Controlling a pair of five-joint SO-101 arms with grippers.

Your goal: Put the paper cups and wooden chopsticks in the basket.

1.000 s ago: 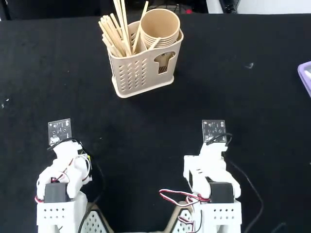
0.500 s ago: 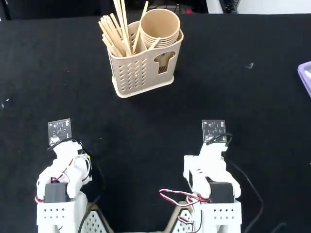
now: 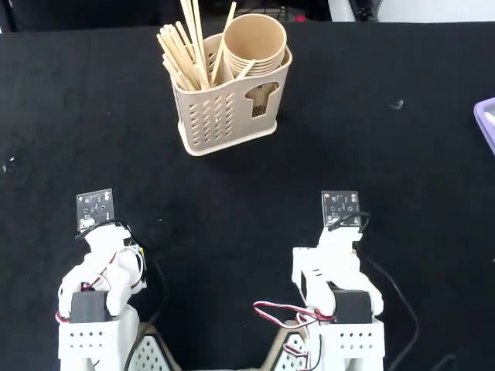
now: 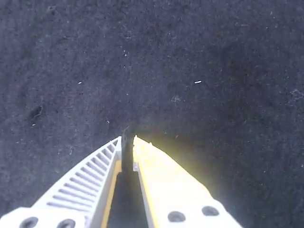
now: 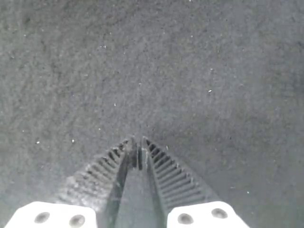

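Observation:
A beige slotted basket [image 3: 224, 108] stands upright at the back middle of the black table. Several wooden chopsticks [image 3: 186, 46] stick up out of its left compartment. A stack of paper cups [image 3: 255, 42] sits in its right compartment. Both arms are folded back at the near edge, far from the basket. My left gripper [image 4: 127, 140] is shut with nothing in it, pointing down at the black cloth. My right gripper [image 5: 137, 141] is likewise shut and holds nothing. From above, the left arm [image 3: 100, 270] and the right arm [image 3: 336, 263] sit side by side.
A purple container's edge [image 3: 487, 120] shows at the far right of the table. The black cloth [image 3: 348, 139] stretches between the arms and the basket.

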